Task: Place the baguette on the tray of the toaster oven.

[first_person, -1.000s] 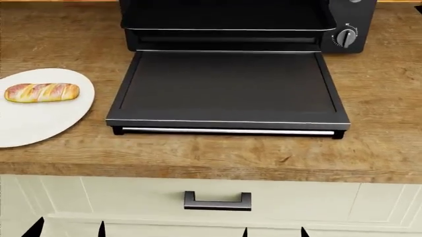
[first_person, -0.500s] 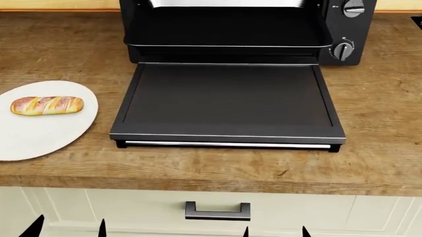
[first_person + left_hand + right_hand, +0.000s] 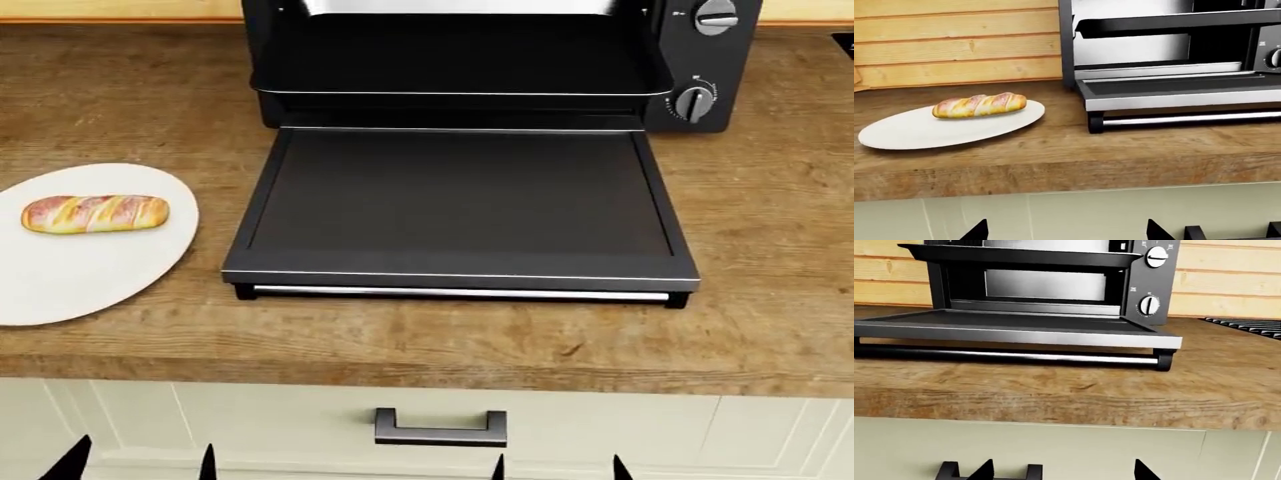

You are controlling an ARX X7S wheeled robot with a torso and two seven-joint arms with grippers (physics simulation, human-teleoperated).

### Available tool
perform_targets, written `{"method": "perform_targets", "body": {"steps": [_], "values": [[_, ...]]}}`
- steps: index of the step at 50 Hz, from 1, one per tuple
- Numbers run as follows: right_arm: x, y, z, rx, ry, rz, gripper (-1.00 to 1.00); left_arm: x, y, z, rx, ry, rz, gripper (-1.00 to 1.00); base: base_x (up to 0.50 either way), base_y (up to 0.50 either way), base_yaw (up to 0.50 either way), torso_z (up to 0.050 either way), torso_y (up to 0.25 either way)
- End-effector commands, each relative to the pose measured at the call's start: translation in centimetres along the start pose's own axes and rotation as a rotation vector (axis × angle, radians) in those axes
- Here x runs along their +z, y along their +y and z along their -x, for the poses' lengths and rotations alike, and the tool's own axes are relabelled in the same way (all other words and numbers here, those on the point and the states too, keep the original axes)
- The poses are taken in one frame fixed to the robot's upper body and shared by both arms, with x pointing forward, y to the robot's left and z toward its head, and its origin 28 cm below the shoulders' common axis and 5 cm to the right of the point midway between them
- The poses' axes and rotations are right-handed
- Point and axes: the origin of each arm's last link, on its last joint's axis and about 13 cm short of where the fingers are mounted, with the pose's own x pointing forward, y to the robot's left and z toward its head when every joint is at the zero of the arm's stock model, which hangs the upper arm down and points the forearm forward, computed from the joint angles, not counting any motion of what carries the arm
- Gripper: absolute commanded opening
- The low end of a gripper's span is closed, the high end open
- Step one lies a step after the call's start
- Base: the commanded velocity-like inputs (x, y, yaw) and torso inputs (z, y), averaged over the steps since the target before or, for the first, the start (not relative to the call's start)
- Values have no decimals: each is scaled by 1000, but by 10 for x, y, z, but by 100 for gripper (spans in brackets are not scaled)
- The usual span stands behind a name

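The baguette (image 3: pixel 95 213) lies on a white plate (image 3: pixel 80 275) at the left of the wooden counter; it also shows in the left wrist view (image 3: pixel 979 105). The toaster oven (image 3: pixel 703 60) stands at the back with its door (image 3: pixel 461 195) folded down flat. The black tray (image 3: pixel 461 70) sits in the oven mouth above the door and is empty; it also shows in the left wrist view (image 3: pixel 1174 22) and the right wrist view (image 3: pixel 1021 255). My left gripper (image 3: pixel 139 466) and right gripper (image 3: pixel 557 468) are open and empty, low in front of the cabinet, below the counter edge.
The door's silver handle bar (image 3: pixel 461 293) juts toward me. A cabinet drawer handle (image 3: pixel 441 428) sits below the counter edge. A black ribbed cooktop (image 3: pixel 1247 325) lies right of the oven. A wooden plank wall (image 3: pixel 954 45) stands behind the counter.
The head view rose over the first half second, so the counter, plate and oven sit lower in it. Nothing has moved since; the baguette stays on the plate.
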Motion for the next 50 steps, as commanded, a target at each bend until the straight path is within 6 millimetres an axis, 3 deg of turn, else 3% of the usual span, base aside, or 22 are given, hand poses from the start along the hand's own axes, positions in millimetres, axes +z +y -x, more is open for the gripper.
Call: {"method": "perform_targets", "body": {"steps": [1, 11, 12, 15, 23, 29, 50], "values": [[11, -1, -1, -13, -13, -30, 100, 13, -2, 1, 3, 40, 53, 100, 0, 0, 0, 0, 0], [69, -8, -3, -2, -88, -4, 100, 75, 10, 0, 30, -7, 21, 100, 0, 0, 0, 0, 0], [83, -11, -5, 5, -97, 12, 100, 91, 14, -3, 31, -31, 7, 100, 0, 0, 0, 0, 0], [106, -17, -5, 9, -115, 46, 100, 110, 19, -6, 18, -44, -5, 100, 0, 0, 0, 0, 0], [142, -38, 0, 14, -106, 68, 100, 142, 39, -7, -10, -14, -62, 100, 0, 0, 0, 0, 0], [173, -58, 19, -28, -78, 101, 100, 172, 63, 12, -3, 21, -89, 100, 0, 0, 0, 0, 0], [200, -83, 26, -120, -123, 104, 100, 199, 85, 14, 86, -18, -107, 100, 177, -10, 0, 0, 0]]}}
